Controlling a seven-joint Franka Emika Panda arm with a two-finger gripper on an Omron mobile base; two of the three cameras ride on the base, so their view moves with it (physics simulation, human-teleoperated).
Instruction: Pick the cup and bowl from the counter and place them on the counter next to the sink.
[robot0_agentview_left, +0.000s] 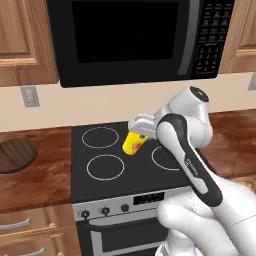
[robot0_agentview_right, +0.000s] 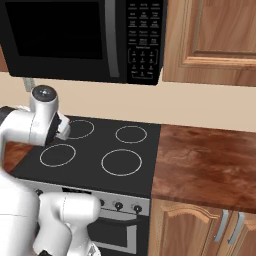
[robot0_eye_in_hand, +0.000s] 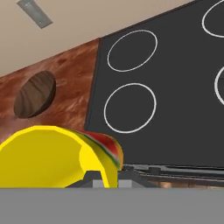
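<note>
Gripper (robot0_agentview_left: 141, 131) clamped on cup (robot0_agentview_left: 134, 143), tilted above stovetop (robot0_agentview_left: 125, 150); mid-carry, bowl (robot0_agentview_left: 16, 155) left on counter (robot0_agentview_left: 40, 175); next: transport toward sink, not visible.

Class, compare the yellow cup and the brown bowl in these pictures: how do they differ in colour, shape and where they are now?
The cup is bright yellow with a red mark; the bowl is dark brown wood-grain. The cup is narrow and tapered, the bowl wide and shallow. The cup is tilted, held in the gripper above the stovetop; the bowl rests on the counter.
</note>
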